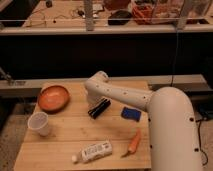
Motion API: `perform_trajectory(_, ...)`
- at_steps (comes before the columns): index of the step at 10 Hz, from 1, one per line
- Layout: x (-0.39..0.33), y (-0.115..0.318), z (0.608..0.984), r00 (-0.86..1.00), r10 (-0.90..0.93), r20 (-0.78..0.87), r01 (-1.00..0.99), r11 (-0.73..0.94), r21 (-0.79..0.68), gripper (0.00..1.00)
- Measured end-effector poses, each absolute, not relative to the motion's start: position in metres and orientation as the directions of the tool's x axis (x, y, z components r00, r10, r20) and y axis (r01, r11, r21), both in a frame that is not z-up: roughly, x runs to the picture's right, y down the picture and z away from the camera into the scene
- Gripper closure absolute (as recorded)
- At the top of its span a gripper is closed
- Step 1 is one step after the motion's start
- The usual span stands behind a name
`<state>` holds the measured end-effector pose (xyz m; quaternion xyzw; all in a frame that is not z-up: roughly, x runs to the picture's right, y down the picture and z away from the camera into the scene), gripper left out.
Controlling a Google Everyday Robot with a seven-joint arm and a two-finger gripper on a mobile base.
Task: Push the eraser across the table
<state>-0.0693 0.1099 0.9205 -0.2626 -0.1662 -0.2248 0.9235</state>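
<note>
The hand is seen low over the tabletop, at the upper end of the eraser – its opening cannot be told. The black eraser is laid diagonally near mid-table. A blue block is found just right of it; a carrot and a white bottle are placed nearer the front edge.

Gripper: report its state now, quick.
Gripper: state cannot be told; it is down at the far end of the eraser, mid-table.
</note>
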Motion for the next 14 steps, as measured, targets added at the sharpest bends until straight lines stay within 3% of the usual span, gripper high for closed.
perform_trajectory(14,-0.0635,0.102,0.9284,0.826,-0.35,0.441,0.53,0.747,-0.401,1.0)
